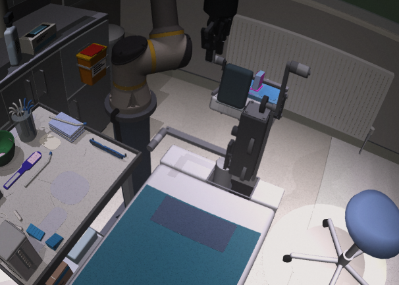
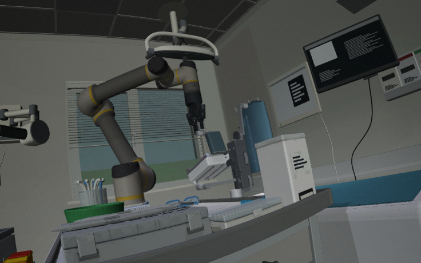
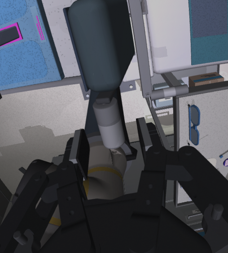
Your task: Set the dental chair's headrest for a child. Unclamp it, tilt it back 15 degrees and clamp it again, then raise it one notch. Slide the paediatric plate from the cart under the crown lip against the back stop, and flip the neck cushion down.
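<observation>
The headrest [image 1: 245,96] sits tilted back on its dark post [image 1: 247,141] at the head of the chair, with the blue paediatric plate [image 1: 268,93] lying on its tray. The dark neck cushion [image 1: 235,84] [image 2: 215,142] [image 3: 100,44] stands upright at the tray's near edge, and a short grey handle [image 1: 219,60] [image 3: 109,125] sticks out from its top. My gripper [image 1: 210,57] [image 2: 198,128] [image 3: 111,139] hangs just above that handle, open and empty, the handle's tip showing between the fingers in the wrist camera. A clamp lever [image 1: 298,68] rises on the headrest's far side.
The chair's teal seat back [image 1: 171,236] fills the foreground. The instrument cart [image 1: 49,170] stands to its left, carrying tools, a cup and a green bowl. A radiator [image 1: 312,85] lines the wall behind the headrest. A blue stool [image 1: 372,223] stands to the right.
</observation>
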`<control>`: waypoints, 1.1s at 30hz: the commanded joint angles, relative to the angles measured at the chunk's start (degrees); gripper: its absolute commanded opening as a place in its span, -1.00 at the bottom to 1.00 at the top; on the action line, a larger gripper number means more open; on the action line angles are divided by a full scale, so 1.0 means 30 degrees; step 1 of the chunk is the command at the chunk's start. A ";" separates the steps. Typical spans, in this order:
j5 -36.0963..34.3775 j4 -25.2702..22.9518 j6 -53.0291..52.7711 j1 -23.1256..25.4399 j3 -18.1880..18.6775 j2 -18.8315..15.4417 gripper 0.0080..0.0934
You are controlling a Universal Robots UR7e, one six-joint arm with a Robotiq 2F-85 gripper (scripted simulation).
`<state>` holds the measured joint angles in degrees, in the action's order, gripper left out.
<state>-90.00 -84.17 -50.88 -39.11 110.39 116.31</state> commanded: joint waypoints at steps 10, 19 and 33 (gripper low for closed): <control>0.0000 -0.0525 -0.0001 0.0000 0.0581 0.0048 0.03; 0.0000 -0.0890 -0.0001 0.0000 0.0969 0.0073 0.03; 0.0000 -0.0911 -0.0001 0.0000 0.0993 0.0075 -0.04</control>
<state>-90.00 -86.87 -50.89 -39.11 113.40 116.53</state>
